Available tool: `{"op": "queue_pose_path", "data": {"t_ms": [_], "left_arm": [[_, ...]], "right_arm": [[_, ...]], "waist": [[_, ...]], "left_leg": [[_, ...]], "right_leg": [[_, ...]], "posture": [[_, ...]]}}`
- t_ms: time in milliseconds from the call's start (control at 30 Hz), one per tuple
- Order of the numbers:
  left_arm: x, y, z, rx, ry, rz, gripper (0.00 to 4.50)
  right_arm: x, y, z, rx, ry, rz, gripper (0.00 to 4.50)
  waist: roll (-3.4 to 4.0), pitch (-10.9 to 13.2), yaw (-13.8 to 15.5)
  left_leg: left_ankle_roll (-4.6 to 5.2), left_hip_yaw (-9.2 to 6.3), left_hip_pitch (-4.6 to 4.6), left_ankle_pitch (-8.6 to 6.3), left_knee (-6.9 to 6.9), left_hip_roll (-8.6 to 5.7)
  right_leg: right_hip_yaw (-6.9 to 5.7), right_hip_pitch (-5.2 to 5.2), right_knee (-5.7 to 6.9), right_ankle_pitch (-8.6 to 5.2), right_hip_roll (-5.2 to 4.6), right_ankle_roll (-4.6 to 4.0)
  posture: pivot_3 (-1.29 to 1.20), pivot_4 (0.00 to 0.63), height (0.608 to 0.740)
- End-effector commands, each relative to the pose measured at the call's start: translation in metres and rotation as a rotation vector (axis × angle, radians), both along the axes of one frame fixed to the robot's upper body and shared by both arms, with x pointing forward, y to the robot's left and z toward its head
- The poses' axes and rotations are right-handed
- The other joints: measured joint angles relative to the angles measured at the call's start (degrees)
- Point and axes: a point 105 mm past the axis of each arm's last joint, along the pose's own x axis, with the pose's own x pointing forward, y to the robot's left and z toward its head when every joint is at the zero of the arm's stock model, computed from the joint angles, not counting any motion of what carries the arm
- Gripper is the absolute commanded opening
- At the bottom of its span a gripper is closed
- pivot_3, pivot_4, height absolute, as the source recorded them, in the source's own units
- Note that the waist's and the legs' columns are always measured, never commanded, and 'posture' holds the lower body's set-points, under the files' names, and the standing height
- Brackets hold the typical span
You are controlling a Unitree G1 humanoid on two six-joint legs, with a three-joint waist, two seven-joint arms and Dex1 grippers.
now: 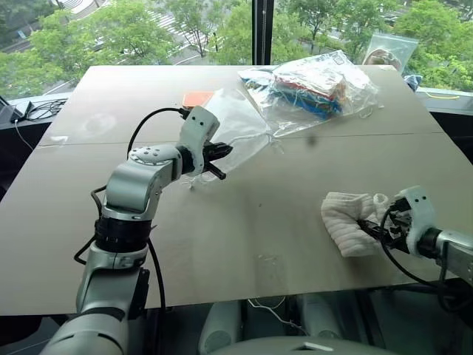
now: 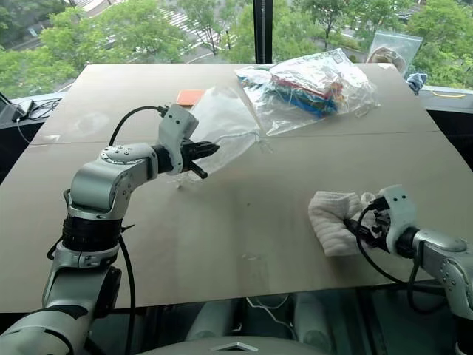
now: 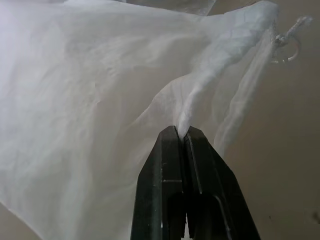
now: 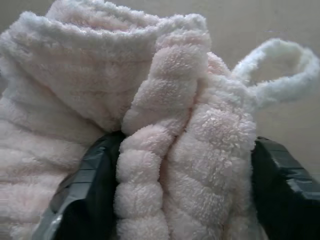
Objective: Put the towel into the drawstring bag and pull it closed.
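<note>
Right wrist view: towel [image 4: 165,150] loop

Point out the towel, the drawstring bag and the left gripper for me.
towel [image 1: 344,220], left eye view, ribbed body.
drawstring bag [image 1: 240,122], left eye view, translucent side.
left gripper [image 3: 181,134], left wrist view, pinched fingertips.

no readable text, no labels, no brand marks, no numbers or signs on anything

A wide tan table [image 1: 222,244] stands before a large window [image 1: 148,29], daylight pouring in and green treetops [image 1: 111,33] filling the view beyond it.
</note>
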Motion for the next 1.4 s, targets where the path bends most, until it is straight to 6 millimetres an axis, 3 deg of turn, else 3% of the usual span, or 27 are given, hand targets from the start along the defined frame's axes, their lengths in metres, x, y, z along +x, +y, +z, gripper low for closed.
{"op": "queue_pose_path", "data": {"t_ms": [33, 133, 200, 333, 500, 633, 867, 1000, 1133, 1400], "left_arm": [[-0.004, -0.012, 0.023, -0.012, -0.068, -0.053, 0.00], [-0.003, -0.012, 0.025, -0.023, -0.060, -0.058, 0.00], [-0.005, -0.017, 0.025, -0.041, -0.046, -0.079, 0.00], [-0.007, -0.026, 0.024, -0.051, -0.025, -0.117, 0.00], [-0.007, -0.041, 0.018, -0.024, -0.006, -0.156, 0.00], [0.000, -0.050, 0.019, 0.020, -0.005, -0.139, 0.00], [-0.003, -0.063, 0.021, 0.074, -0.023, -0.172, 0.00], [-0.011, -0.066, 0.014, 0.091, -0.001, -0.208, 0.00], [-0.015, -0.071, 0.021, 0.051, -0.003, -0.241, 0.00], [-0.022, -0.071, 0.046, -0.071, 0.052, -0.306, 0.00]], "right_arm": [[-0.009, 0.029, -0.017, 0.043, 0.044, 0.127, 2.00], [-0.006, 0.036, -0.008, 0.119, 0.002, 0.127, 0.40], [-0.005, 0.047, 0.011, 0.231, -0.081, 0.161, 0.03], [-0.006, 0.077, 0.055, 0.395, -0.247, 0.294, 0.03], [0.025, 0.112, 0.089, 0.483, -0.391, 0.268, 0.03], [0.053, 0.129, 0.081, 0.404, -0.395, 0.185, 0.03], [0.093, 0.134, 0.062, 0.346, -0.371, -0.059, 0.03], [0.099, 0.150, 0.072, 0.554, -0.314, -0.106, 0.03], [0.106, 0.162, 0.079, 0.902, -0.170, -0.165, 0.03], [0.114, 0.181, 0.083, 1.102, -0.084, -0.142, 0.03]], "waist": [[-0.04, 0.0, -0.3], [-0.06, 0.0, -0.8], [-0.04, 0.1, -1.1], [0.50, 0.5, -1.1], [0.56, 0.6, -0.8], [0.56, 0.7, -0.3], [0.56, 0.7, -0.7], [0.57, 0.7, -1.1], [0.63, 0.7, -1.1], [0.68, 0.7, -1.2]], "left_leg": [[0.00, 0.02, 0.20, 0.00, -0.07, 0.02], [-0.01, -0.01, 0.52, -0.01, -0.15, 0.07], [-0.01, 0.01, 0.54, -0.01, -0.15, 0.08], [-0.01, 0.04, 0.47, -0.01, -0.18, 0.08], [-0.01, 0.16, 0.41, -0.01, -0.18, 0.01], [-0.01, 0.15, 0.33, -0.01, -0.23, -0.04], [-0.02, 0.39, -0.33, 0.01, -0.20, -0.15], [-0.16, 0.47, -0.54, 0.09, -0.23, -0.15], [-0.02, 0.47, -0.53, 0.01, -0.26, -0.04], [0.00, 0.51, -0.53, 0.00, -0.26, -0.11]], "right_leg": [[0.02, 0.14, 0.00, -0.01, 0.01, 0.00], [0.01, 0.40, -0.03, -0.03, 0.03, -0.03], [0.05, 0.40, -0.02, -0.03, 0.04, -0.03], [0.12, 0.32, 0.00, -0.03, 0.06, -0.02], [0.27, 0.24, 0.01, -0.02, 0.05, -0.01], [0.26, 0.19, -0.02, -0.02, 0.02, -0.01], [0.53, -0.57, 0.04, 0.28, 0.00, -0.01], [0.62, -0.85, 0.10, 0.28, 0.00, -0.01], [0.65, -0.88, 0.10, 0.29, 0.04, -0.02], [0.67, -0.87, 0.08, 0.29, 0.00, -0.01]], "posture": [[0.00, 0.150, 0.740], [0.00, 0.150, 0.740], [0.00, 0.150, 0.740], [0.00, 0.150, 0.740], [0.00, 0.150, 0.740], [0.00, 0.150, 0.740], [0.00, 0.150, 0.740], [0.00, 0.150, 0.740], [0.00, 0.150, 0.740], [0.00, 0.150, 0.740]]}}
